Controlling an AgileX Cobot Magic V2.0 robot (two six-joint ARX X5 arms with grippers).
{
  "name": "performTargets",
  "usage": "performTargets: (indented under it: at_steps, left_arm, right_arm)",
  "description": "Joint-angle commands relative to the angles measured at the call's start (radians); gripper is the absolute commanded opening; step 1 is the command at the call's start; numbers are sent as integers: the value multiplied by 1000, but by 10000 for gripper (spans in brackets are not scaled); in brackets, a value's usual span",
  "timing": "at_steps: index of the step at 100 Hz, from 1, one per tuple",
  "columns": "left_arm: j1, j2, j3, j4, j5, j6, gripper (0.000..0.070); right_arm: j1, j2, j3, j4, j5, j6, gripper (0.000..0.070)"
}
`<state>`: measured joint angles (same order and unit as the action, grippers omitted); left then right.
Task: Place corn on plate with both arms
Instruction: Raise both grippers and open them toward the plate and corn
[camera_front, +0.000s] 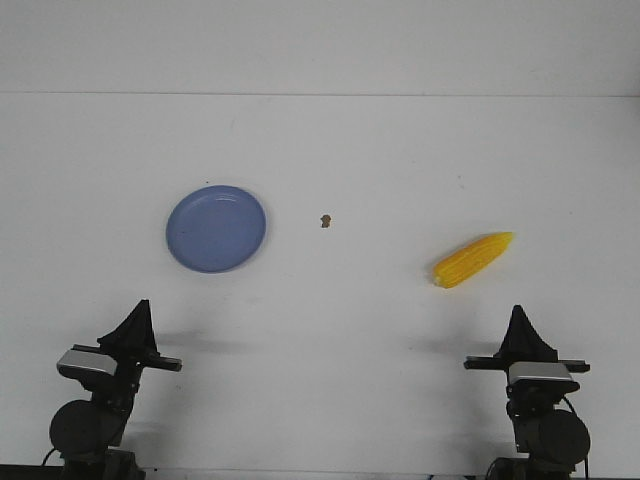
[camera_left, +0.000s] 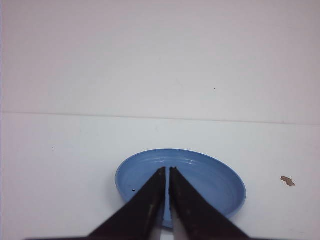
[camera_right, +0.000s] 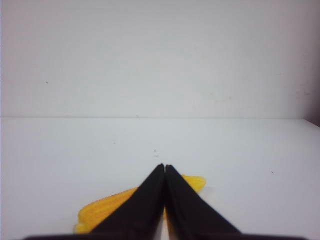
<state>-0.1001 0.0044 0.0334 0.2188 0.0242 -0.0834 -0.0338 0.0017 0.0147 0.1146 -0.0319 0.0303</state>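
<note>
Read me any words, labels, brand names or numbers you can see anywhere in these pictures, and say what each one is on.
None can be read.
The plate: plain blue, unmarked.
The corn: no label.
The grey-white parts behind the left hand and right hand: no lettering can be made out at this size.

We count one corn (camera_front: 473, 259) and one plate (camera_front: 216, 228). We see two arms, left (camera_front: 112, 370) and right (camera_front: 530, 380), plus one brown speck (camera_front: 325, 221).

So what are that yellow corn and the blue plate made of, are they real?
The corn looks like a plastic or foam replica: even, saturated yellow with a smooth, slightly glossy skin, though the kernels are too small to judge. The plate seems to be plastic or glazed ceramic: uniform blue, soft sheen, faint concentric rings inside its rim.
</note>
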Motion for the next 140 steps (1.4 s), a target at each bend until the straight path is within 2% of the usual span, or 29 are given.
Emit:
performTargets:
  at_steps: [1,76,84,90,103,112,140]
  left_arm:
    - [2,-1,-19,12,-3,16,12]
    - [2,-1,-12,14,-3,14,12]
    - [2,-1,9,9,-3,-18,12]
    - [2,0,39,-5,-3,-43,12]
    - [2,15,148,-106,-3,-46,12]
    - [2,57,251,-197,-3,-46,12]
    - [2,338,600,-415,-2,-46,12]
  right_arm:
    - [0,0,-2,12,-2,-1,0]
    - [0,0,-2,32,-1,-1,0]
    - [0,0,-2,61,5,5,0]
    - [0,0,-1,88,5,42,0]
    - [1,0,16,127,6,122,0]
    - [1,0,68,60,6,141,0]
    - [1,124,357,-325,6,130,0]
